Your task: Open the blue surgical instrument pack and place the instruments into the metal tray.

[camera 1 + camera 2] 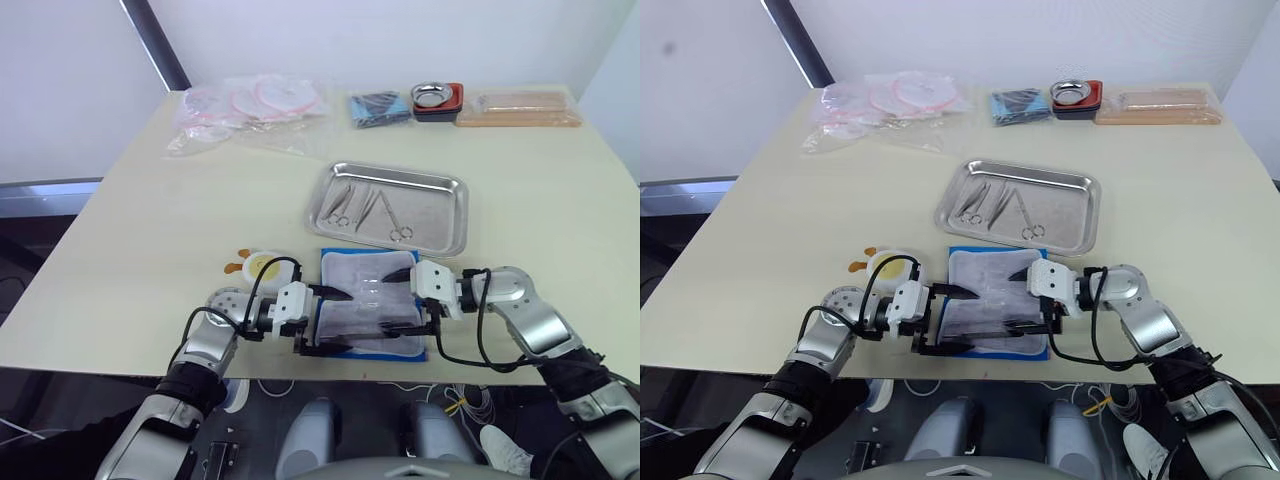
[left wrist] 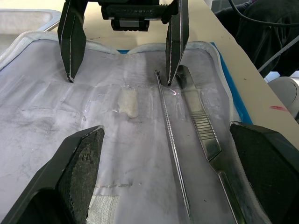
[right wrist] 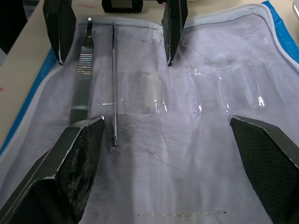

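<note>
- Two grippers face each other across the opened blue surgical instrument pack [image 1: 372, 305], which lies flat near the front edge of the table [image 1: 150, 230], its pale pocketed lining upward.
- Left gripper [image 1: 328, 319]: fingers spread wide, one over the pack's middle, the other low at its near edge; nothing is held between them.
- Right gripper [image 1: 404, 298]: fingers likewise spread wide over the pack's right part, holding nothing.
- Two instruments remain on the lining, side by side along its near edge: a flat handle with a ribbed grip [image 2: 201, 119] and a thin wire-like probe [image 2: 172, 140] ending in a small loop [image 3: 114, 149]. In the left wrist view one finger [image 2: 175, 39] of the right gripper points down just at their ends; contact cannot be told.
- Metal tray [image 1: 455, 215]: just beyond the pack, apart from it, holding several instruments, among them ring-handled scissors or forceps [image 1: 392, 218] and slim tools [image 1: 345, 205] lying aslant.
- Small round yellow-and-white item [image 1: 262, 266]: just left of the pack.
- Far table edge: clear plastic bags with pink-ringed contents [image 1: 255, 105], a dark blue cloth bundle [image 1: 380, 108], a small steel bowl on a red-black base [image 1: 437, 100], and a tan oblong tray [image 1: 520, 108].
</note>
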Available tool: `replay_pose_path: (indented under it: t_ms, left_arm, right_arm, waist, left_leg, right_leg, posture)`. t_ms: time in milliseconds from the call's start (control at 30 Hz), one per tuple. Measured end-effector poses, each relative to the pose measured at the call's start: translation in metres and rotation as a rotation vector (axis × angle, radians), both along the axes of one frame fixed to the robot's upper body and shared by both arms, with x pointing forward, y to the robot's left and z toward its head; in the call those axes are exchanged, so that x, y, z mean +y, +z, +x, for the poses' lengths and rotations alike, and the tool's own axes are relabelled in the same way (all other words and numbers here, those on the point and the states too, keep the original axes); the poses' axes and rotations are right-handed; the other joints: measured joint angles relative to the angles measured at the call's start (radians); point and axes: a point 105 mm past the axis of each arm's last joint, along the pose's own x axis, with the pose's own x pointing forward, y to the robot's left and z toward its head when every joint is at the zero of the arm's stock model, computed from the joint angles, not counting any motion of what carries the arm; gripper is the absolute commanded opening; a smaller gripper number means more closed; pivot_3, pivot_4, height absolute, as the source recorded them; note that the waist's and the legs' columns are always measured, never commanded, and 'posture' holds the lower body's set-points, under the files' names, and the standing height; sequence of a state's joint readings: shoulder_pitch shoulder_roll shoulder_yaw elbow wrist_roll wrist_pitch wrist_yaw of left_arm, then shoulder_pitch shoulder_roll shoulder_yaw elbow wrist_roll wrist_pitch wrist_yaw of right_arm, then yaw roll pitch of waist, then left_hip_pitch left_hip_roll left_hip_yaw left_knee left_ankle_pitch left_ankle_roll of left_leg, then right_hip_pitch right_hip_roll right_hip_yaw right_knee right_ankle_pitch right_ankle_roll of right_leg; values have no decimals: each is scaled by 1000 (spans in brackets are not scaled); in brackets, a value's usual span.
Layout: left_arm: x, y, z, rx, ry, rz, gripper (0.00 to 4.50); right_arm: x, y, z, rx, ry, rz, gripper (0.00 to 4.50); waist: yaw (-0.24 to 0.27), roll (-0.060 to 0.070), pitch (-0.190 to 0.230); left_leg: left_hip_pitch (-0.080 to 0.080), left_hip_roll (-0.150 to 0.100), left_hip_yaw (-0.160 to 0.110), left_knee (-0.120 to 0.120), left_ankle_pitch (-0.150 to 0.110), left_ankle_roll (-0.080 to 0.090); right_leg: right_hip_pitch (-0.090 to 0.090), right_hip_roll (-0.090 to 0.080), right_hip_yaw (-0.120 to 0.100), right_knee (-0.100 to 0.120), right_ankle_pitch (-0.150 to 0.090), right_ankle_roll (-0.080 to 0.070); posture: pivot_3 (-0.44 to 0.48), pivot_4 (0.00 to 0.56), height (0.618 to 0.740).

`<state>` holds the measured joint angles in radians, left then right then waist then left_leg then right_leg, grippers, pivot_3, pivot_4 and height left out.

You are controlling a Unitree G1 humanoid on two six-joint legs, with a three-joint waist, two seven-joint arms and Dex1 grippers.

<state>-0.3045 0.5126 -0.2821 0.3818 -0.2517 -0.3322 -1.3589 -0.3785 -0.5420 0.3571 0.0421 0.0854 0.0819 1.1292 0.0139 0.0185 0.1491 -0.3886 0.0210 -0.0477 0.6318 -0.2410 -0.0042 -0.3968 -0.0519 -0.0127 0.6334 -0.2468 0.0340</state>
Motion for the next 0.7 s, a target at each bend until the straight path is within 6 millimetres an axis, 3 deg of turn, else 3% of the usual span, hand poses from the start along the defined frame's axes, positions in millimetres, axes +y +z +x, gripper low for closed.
replay_pose_path:
  t_ms: [100, 133, 300, 367, 533, 700]
  left_arm:
    - [0, 0, 0, 1, 1, 0, 4500]
    - [0, 0, 0, 2, 2, 0, 4500]
    - [1, -1, -1, 4, 6, 0, 4500]
    - [1, -1, 0, 4, 7, 0, 4500]
    - [2, -2, 0, 4, 15, 0, 4500]
    - [2, -2, 0, 5, 16, 0, 4500]
  right_arm:
    - [0, -1, 0, -13, 13, -2, 4455]
    - [-1, -1, -1, -17, 19, -4, 4224]
    - [0, -6, -7, 21, 51, -16, 2524]
    - [0, -6, -8, 30, 50, -14, 2168]
    - [1, -11, -17, 70, 81, -17, 33]
    - [1, -11, -18, 71, 79, -15, 33]
  waist:
    - [0, 0, 0]
    - [0, 0, -1]
    - [-1, -1, -1]
    - [-2, -1, -1]
    - [-3, -2, -2]
    - [-2, -2, -2]
  left_leg:
    - [1, 0, 0, 0, 0, 0]
    - [1, 0, 0, 0, 0, 0]
    - [3, 0, 0, 0, 0, 0]
    - [4, 0, 0, 0, 0, 0]
    - [5, 1, 0, 0, 0, 0]
    - [5, 1, 0, 0, 0, 0]
  right_leg:
    - [0, 0, 0, 0, 0, 0]
    - [1, 0, 0, 0, 0, 0]
    - [3, 0, 1, 0, 0, 0]
    - [3, 0, 1, 0, 0, 0]
    - [5, 0, 1, 0, 0, 0]
    - [5, 0, 1, 0, 0, 0]
  posture:
    - [0, 150, 740]
    - [0, 150, 740]
    - [0, 150, 740]
    - [0, 150, 740]
    - [0, 150, 740]
    - [0, 150, 740]
